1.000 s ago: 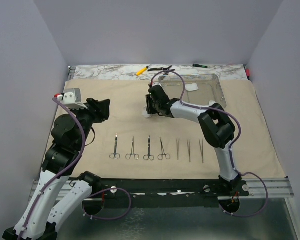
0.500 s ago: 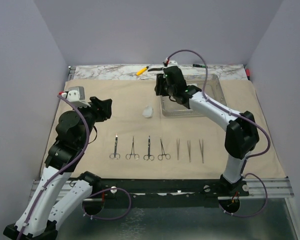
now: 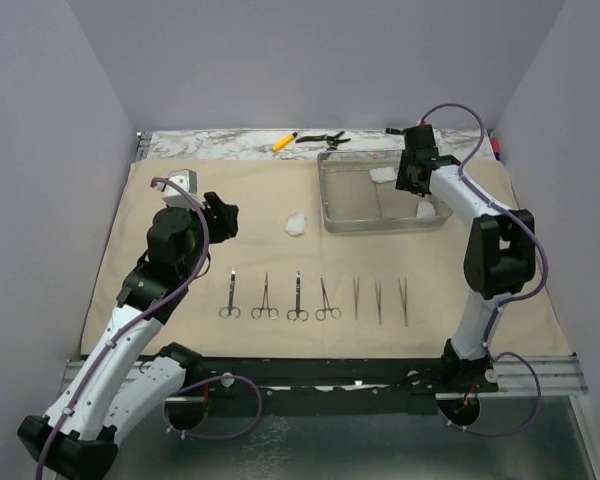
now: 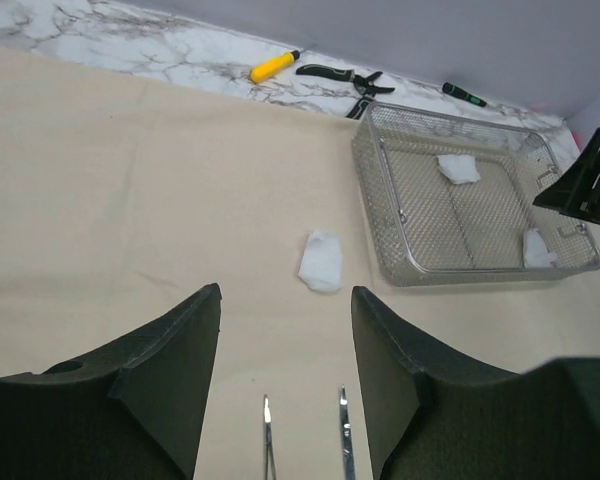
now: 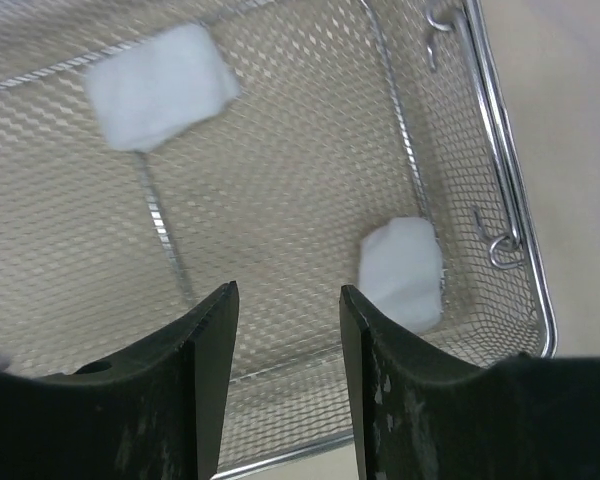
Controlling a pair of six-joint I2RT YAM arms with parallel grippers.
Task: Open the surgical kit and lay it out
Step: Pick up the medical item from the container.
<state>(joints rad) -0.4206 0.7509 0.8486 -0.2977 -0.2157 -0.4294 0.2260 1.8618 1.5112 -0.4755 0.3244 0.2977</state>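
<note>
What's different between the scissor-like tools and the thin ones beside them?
The clamps end in finger rings; the tweezers are plain slim strips. There are four clamps, three tweezers. Clamps lie left, tweezers right. Both are steel, lined up in one row on the beige cloth.

**Layout on the table**

A large beige cloth wrap [image 3: 260, 200] is spread over the tabletop. A rectangular wire-mesh metal tray [image 3: 380, 228] is set on it, at the far side, right of centre. One white gauze ball [image 3: 384, 175] lies at the tray's far middle, and a second gauze ball [image 3: 427, 211] in its near right corner. A third gauze ball [image 3: 296, 223] is laid on the cloth just left of the tray. Nearer the front, one row is laid out: four small steel ring-handled clamps [image 3: 297, 298] to the left, three thin steel tweezers [image 3: 378, 299] to the right. Behind the cloth, on a marbled strip [image 3: 210, 145], a yellow-handled screwdriver [image 3: 285, 141] is placed left of black-handled pliers [image 3: 322, 138].
</note>
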